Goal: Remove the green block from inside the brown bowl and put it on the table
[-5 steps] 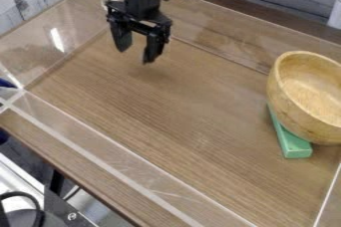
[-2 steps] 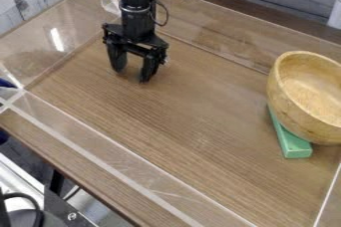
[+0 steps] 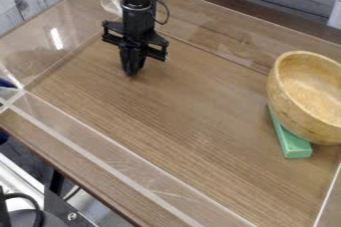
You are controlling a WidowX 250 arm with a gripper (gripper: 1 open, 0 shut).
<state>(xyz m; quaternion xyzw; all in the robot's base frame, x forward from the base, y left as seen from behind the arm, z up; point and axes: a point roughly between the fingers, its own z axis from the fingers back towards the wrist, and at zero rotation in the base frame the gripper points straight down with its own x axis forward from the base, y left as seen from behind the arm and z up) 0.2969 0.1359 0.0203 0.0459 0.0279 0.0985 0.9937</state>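
Fingers (image 3: 134, 69) closed; one green block (image 3: 289, 140).

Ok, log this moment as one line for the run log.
gripper: shut, empty, pointing down at table | green block: on table, partly under brown bowl | bowl: looks empty

The end effector (image 3: 135, 69) points straight down at the bench (image 3: 160, 112), jaws pressed together on nothing, tips at the wood. Well off to its left sits the brown bowl (image 3: 309, 96) — the green block (image 3: 289, 139) lies beside it on the bench, partly tucked under its near side.
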